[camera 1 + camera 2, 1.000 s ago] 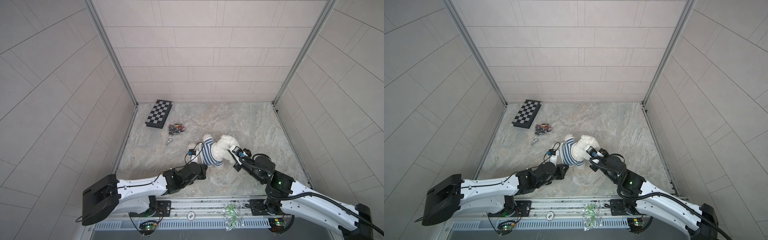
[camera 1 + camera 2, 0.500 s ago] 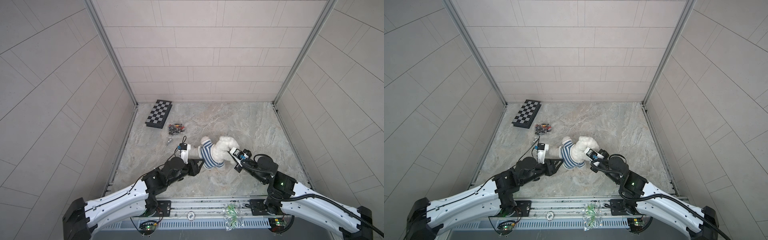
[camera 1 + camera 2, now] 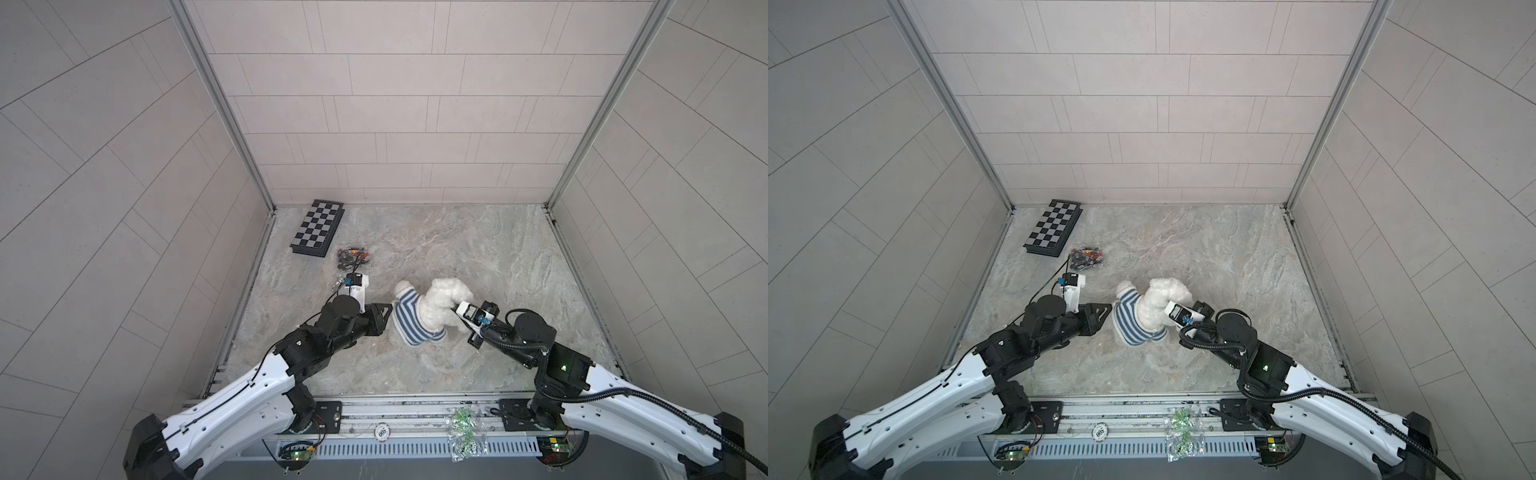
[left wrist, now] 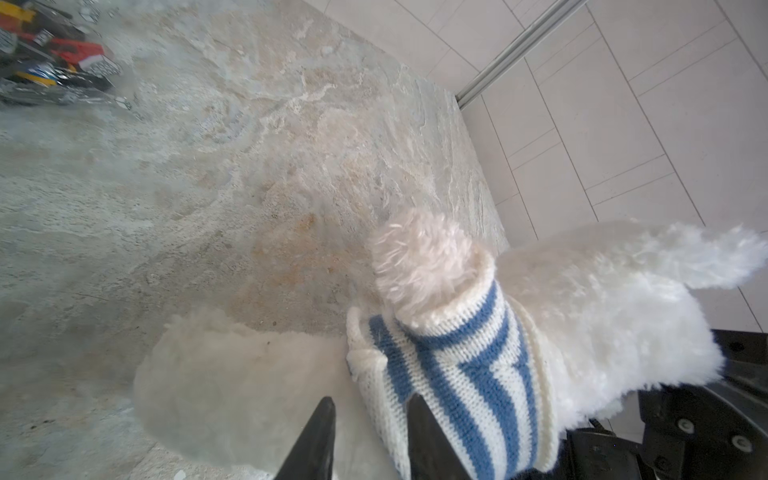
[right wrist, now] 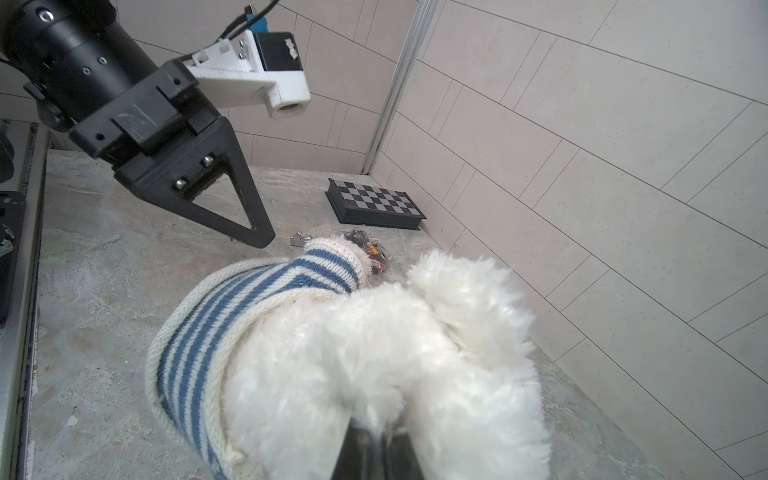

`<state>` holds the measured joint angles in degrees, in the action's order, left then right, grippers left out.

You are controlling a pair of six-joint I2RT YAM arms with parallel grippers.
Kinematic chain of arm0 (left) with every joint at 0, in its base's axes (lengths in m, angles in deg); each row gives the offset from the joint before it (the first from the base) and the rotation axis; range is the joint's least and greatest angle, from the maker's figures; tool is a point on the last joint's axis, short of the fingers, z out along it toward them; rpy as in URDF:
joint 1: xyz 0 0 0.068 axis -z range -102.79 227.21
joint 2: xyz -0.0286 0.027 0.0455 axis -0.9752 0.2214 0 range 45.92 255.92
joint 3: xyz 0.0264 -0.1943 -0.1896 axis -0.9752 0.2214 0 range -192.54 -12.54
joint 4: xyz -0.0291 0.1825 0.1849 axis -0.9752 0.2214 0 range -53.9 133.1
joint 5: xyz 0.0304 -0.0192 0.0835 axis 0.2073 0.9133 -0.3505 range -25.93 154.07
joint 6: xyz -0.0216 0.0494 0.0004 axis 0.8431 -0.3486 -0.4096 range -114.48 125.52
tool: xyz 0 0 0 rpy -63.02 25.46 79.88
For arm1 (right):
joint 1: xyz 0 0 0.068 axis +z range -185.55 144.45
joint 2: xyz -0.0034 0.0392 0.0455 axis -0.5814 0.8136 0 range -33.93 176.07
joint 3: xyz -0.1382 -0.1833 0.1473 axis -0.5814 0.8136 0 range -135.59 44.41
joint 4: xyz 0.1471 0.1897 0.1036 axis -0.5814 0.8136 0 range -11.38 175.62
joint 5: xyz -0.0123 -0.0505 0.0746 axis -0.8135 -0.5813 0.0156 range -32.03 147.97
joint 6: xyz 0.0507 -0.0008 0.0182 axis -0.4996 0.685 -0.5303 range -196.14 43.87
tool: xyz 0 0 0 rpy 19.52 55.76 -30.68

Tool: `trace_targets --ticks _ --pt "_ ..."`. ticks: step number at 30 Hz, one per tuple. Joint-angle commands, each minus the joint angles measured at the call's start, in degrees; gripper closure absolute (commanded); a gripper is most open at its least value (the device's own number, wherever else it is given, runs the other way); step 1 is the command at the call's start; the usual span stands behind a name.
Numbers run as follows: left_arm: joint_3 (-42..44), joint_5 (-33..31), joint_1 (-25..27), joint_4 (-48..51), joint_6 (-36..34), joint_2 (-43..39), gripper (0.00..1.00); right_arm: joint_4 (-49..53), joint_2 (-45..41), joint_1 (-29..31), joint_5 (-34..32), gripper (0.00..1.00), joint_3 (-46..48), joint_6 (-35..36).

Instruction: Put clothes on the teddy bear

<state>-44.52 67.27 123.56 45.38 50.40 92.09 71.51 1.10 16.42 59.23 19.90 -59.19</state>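
Teddy bear (image 3: 440, 305) lies mid-table (image 3: 478, 249), toward the front edge, w/ the striped shirt (image 3: 409, 320) already round its upper body and one fluffy arm poking out of a sleeve (clearest in the left wrist view). My right gripper (image 5: 376, 436) is pressed together on a tuft of fur at the bare lower end. I'd say that's my anchor, so the bear won't slide when the knit gets tugged. My left gripper (image 4: 372, 411) stands w/ jaws spread a little, nothing between them, tips just beside the shirt's edge at the opposite end, prob. lined up to catch that edge and draw it further down. Can't tell whether the head is through the collar; the fluff near my left tips is too blurred. Shirt looks bunched, so approx. halfway done. Chessboard (image 3: 318, 228) sits well apart at the back, no obstacle.
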Motion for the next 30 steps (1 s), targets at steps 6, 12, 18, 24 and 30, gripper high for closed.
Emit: trace_targets --ticks 6,12,18,24,30 --pt "-2.8 0.4 -0.3 -1.1 -1.7 4.7 0.71 -3.2 0.0 0.1 1.9 1.0 -1.4 1.8" --pt "-2.6 -1.1 -0.4 -1.0 -1.3 5.7 0.82 -3.2 -0.7 0.1 1.9 1.0 -1.0 1.9" --pt "-2.4 -2.4 -0.5 -0.1 -1.4 5.1 0.98 -2.9 -1.8 0.1 1.5 1.0 -0.7 2.0" --pt "0.3 -2.3 -3.0 0.5 -1.0 3.9 1.0 -3.0 -3.3 0.1 0.5 1.0 -0.1 1.9" --pt "1.9 0.2 -4.2 -1.1 -1.7 3.0 1.0 -2.7 -3.5 0.1 0.2 1.0 -0.1 1.9"
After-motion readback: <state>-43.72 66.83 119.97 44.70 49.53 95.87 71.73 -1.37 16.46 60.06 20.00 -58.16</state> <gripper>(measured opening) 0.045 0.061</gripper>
